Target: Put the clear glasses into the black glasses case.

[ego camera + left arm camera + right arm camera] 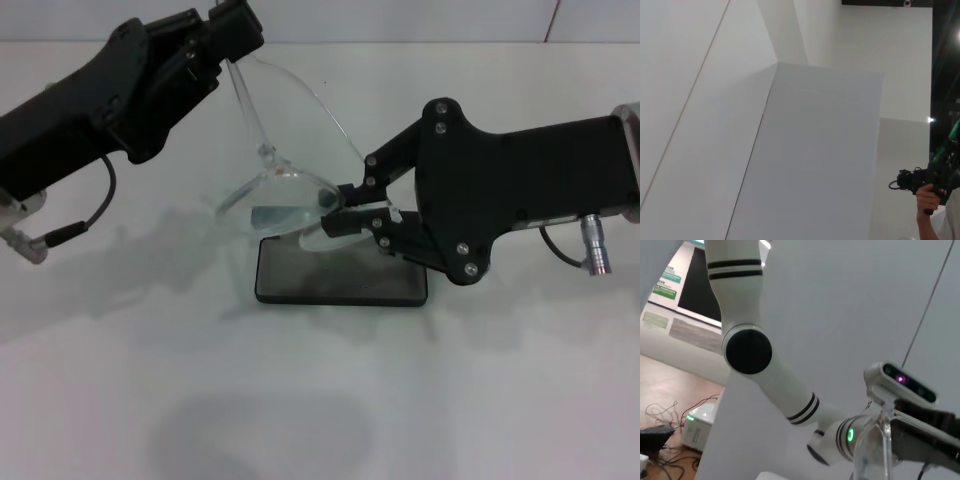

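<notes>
The clear glasses [283, 190] hang in the air above the table, held between both arms. My left gripper [232, 45], at the upper left in the head view, is shut on the tip of one clear temple arm [243, 100]. The right gripper [338, 211] comes in from the right and is shut on the lens end. The black glasses case [340, 273] lies flat on the white table just below the lens, its dark grey face up. A clear part of the glasses [871, 450] shows in the right wrist view. The left wrist view shows neither glasses nor case.
The white table [420, 400] stretches out around the case, ending at a wall behind. A cable [98, 205] hangs from the left arm. A person holding a camera [920, 182] stands far off in the left wrist view.
</notes>
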### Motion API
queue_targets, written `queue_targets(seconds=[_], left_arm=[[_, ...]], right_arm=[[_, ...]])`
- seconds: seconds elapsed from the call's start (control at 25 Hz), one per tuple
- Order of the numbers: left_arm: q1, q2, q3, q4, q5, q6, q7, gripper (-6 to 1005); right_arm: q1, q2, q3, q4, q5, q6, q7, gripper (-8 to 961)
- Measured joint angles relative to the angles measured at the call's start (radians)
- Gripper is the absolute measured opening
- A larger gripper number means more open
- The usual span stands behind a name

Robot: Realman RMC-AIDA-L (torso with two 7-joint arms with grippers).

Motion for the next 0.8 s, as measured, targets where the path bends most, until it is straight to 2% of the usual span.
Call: queue_targets(seconds=[0.36,0.8], left_arm=[[-0.005,0.005,0.050,-0.003,0.004,0.003,0.005,82],[0.001,0.005,0.086,0.001,0.003,0.013,0.009,83]], right_arm=[[0.002,-0.001,0.003,0.060,0.092,0.003,-0.059,69],[0.002,-0.002,0.005,0.088,0.102,0.001,-0.062,69]])
